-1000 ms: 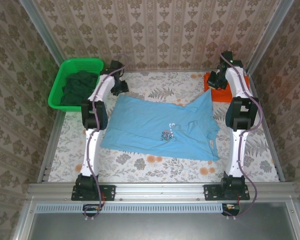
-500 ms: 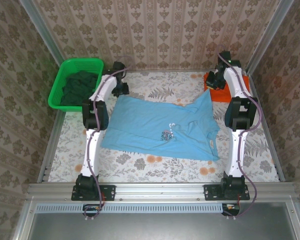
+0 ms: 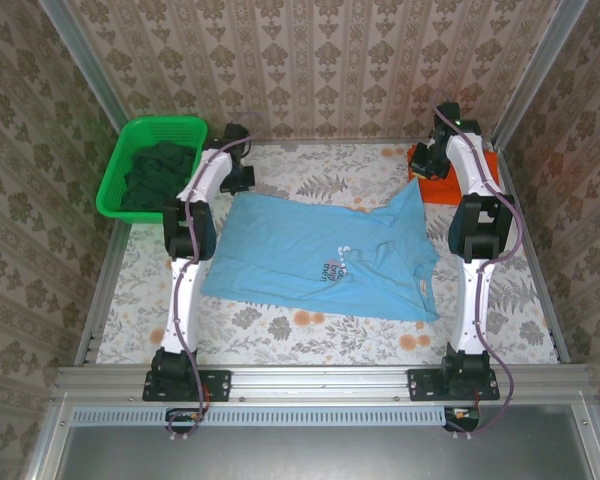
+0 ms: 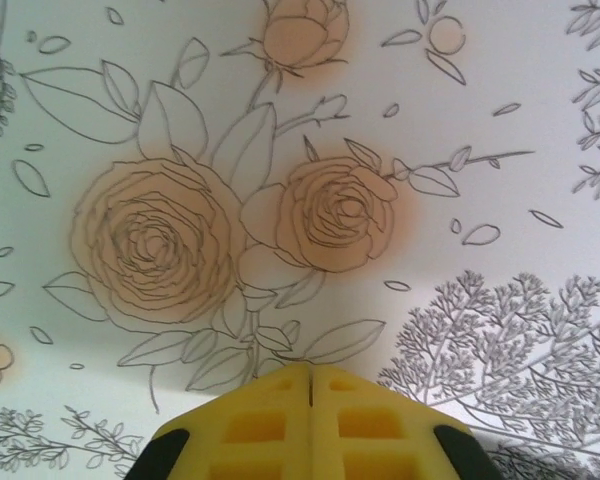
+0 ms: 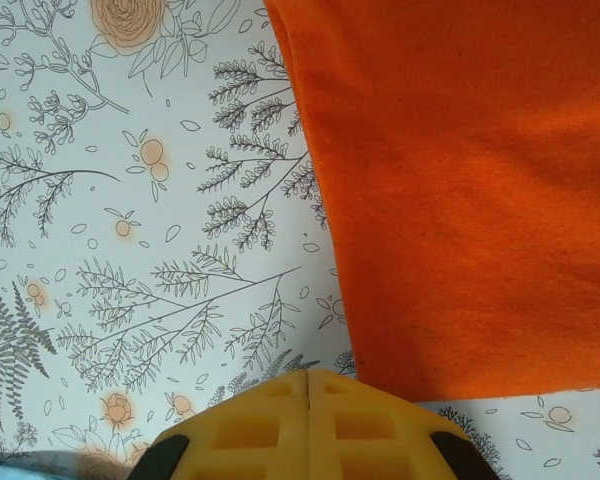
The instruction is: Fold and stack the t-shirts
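A light blue t-shirt (image 3: 315,250) with a small dark-and-white chest print lies spread flat on the floral table cover. An orange-red t-shirt (image 3: 442,188) lies folded at the back right, partly under the right arm; it shows as a flat orange sheet (image 5: 460,190) in the right wrist view. My left gripper (image 3: 242,165) is at the blue shirt's far left corner, its yellow fingers (image 4: 309,375) pressed together on the cloth's edge. My right gripper (image 3: 427,160) is above the orange shirt's left edge, its fingers (image 5: 310,385) also shut, on the blue shirt's far right corner.
A green plastic basket (image 3: 117,170) holding dark green cloth stands at the back left. Metal frame rails run along the table's sides and near edge (image 3: 320,380). Patterned walls close in on three sides.
Both grippers have stayed almost in place. The blue shirt has not moved.
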{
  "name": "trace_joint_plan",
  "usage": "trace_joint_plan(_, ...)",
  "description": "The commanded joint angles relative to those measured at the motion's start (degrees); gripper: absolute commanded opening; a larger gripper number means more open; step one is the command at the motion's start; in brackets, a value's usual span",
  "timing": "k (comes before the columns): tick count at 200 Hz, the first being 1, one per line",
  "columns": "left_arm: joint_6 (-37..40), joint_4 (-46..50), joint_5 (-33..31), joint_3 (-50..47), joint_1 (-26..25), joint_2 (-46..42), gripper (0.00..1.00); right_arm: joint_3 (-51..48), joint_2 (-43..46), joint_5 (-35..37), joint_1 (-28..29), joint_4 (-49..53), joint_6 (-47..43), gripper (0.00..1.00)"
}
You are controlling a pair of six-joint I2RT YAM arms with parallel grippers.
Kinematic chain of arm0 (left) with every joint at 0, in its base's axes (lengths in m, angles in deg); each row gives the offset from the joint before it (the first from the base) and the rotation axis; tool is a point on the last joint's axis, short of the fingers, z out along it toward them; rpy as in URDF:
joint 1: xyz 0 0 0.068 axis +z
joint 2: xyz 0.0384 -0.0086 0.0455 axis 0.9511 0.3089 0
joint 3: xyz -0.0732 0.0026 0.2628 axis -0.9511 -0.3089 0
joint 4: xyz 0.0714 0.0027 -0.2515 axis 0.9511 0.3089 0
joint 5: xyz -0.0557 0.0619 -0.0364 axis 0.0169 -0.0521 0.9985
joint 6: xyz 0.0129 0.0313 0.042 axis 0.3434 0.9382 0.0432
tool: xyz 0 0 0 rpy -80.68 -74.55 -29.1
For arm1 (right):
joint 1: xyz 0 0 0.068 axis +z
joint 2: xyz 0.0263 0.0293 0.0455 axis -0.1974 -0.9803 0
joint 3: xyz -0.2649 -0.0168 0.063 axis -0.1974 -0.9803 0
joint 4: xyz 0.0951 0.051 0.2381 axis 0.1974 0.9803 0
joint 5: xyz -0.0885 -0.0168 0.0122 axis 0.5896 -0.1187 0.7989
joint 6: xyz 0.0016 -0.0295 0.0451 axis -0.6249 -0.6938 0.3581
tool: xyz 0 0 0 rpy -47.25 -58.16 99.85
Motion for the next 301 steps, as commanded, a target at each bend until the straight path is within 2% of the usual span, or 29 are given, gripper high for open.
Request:
trace_joint_plan(1,0.1,2.4,3.1,0.0,-0.9,-1.8,0.00,1.3,1.3,-1.3,0.5,2.2,-0.3,0.00)
trace_joint_plan(40,1.0,-4.0,1.0,-6.8,-1.5,-7.5,0.00,-0.9,5.1,-2.8,0.5,4.3,-1.8,0.00)
trace_joint_plan(103,3.7,-20.9,-0.8,-31.7,-1.7,-24.6,0.00,-13.0,16.9,-6.9,0.0,10.1,-2.4,0.00)
trace_joint_plan(166,6.7,-23.1,2.7,-46.5,-1.3,-38.2,0.00,-20.3,25.1,-14.3,0.0,15.8,-0.7,0.00)
trace_joint_plan(212,7.7,-22.6,2.7,-54.7,-0.7,-44.4,0.00,-22.2,28.5,-16.3,-0.1,20.2,-2.2,0.00)
trace_joint_plan(247,8.8,-22.9,2.4,-58.2,0.3,-45.4,0.00,-27.3,32.2,-17.8,-0.2,20.8,-2.8,0.00)
trace_joint_plan(301,9.6,-21.2,0.9,-54.8,0.8,-42.1,0.00,-32.2,36.4,-17.9,-0.8,22.4,-4.3,0.00)
